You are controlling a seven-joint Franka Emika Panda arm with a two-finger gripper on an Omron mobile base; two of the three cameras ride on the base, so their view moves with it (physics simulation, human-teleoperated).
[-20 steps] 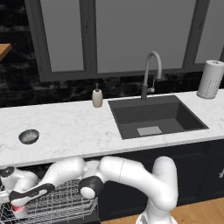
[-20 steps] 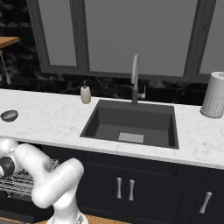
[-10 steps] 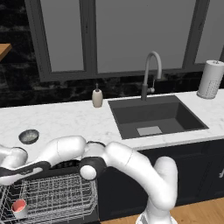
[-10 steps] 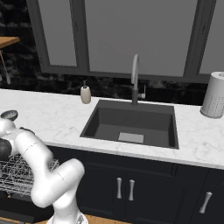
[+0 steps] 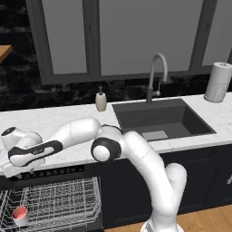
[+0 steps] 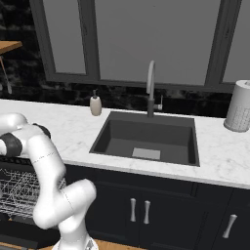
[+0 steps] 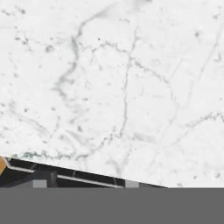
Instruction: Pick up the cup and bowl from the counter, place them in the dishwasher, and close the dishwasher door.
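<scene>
Red-topped cup (image 5: 20, 215) sat in the rack – done; the arm reached over the worktop (image 7: 131, 87) for the bowl, jaws hidden – can't tell.

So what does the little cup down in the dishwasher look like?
The cup is small and round, white on the outside with a red top. It sits in the silvery wire rack of the open dishwasher, near the rack's front left corner in the left base view, below the counter edge. It looks roughly upright, red end up. Nothing grips it.
</scene>
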